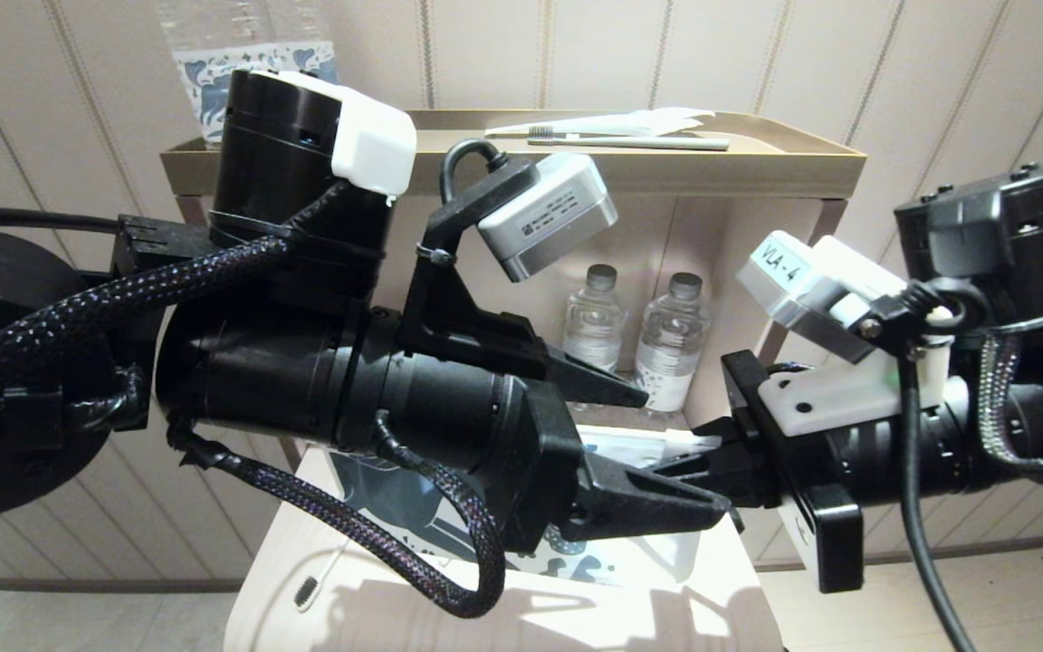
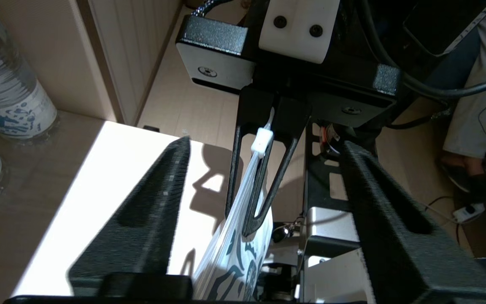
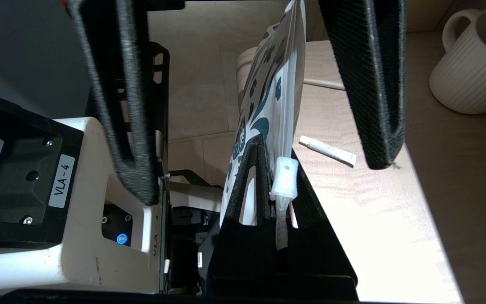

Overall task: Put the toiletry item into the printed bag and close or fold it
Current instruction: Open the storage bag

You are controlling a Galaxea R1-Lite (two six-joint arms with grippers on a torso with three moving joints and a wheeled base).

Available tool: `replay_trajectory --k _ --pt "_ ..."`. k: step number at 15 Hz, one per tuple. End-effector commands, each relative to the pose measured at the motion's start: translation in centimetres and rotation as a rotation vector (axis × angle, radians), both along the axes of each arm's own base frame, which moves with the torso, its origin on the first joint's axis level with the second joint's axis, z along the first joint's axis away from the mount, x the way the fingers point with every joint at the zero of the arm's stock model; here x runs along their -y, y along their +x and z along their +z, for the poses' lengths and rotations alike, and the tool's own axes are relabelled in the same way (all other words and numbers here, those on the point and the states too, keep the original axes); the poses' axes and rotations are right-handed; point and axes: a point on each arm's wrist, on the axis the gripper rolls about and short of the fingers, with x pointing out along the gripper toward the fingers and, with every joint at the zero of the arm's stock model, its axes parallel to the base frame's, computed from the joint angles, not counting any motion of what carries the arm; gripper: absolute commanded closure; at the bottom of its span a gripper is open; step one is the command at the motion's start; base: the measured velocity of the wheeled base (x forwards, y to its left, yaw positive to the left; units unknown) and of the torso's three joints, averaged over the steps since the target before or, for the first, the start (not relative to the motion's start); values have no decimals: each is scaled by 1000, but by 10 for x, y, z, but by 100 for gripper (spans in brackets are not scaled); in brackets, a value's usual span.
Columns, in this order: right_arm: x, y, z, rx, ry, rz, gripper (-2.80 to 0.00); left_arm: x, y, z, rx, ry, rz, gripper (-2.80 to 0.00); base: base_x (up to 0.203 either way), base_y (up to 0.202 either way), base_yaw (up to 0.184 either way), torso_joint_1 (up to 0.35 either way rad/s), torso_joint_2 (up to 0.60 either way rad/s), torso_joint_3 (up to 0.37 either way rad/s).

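The printed bag (image 3: 268, 97), white with blue-grey motifs, is held on edge above the pale table (image 1: 576, 625). My right gripper (image 3: 274, 158) is shut on its zip edge, just behind the white slider (image 3: 284, 177). My left gripper (image 2: 264, 143) is open, one finger on each side of the bag and the right gripper's fingertips, touching neither. A small white tube (image 3: 327, 150) lies on the table beside the bag. A small brush (image 1: 307, 590) lies near the table's left front. Whether anything is inside the bag cannot be seen.
A shelf behind the table holds two water bottles (image 1: 594, 317). A gold tray (image 1: 757, 167) on top carries a toothbrush (image 1: 630, 141) and a white wrapper. A ribbed white mug (image 3: 475, 63) stands on the shelf near the table's edge.
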Motion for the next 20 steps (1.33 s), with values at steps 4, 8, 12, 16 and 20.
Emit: replay_trajectory --k 4,8,12,16,20 --pt "1 -1 1 7 4 5 0 1 0 -1 -5 -1 -10 0 0 0 0 0 0 0" --pt "1 -2 1 9 3 5 0 0 -2 -2 -10 2 -16 0 0 0 0 0 0 0" --pt "2 -2 0 4 1 3 0 0 -1 -4 -9 9 -15 0 0 0 0 0 0 0" --pt "7 -6 4 22 11 -6 0 -6 -6 -10 -13 27 -8 0 0 0 0 0 0 0" --pt "9 -8 2 19 8 -9 0 -19 -12 -12 -15 36 7 0 0 0 0 0 0 0"
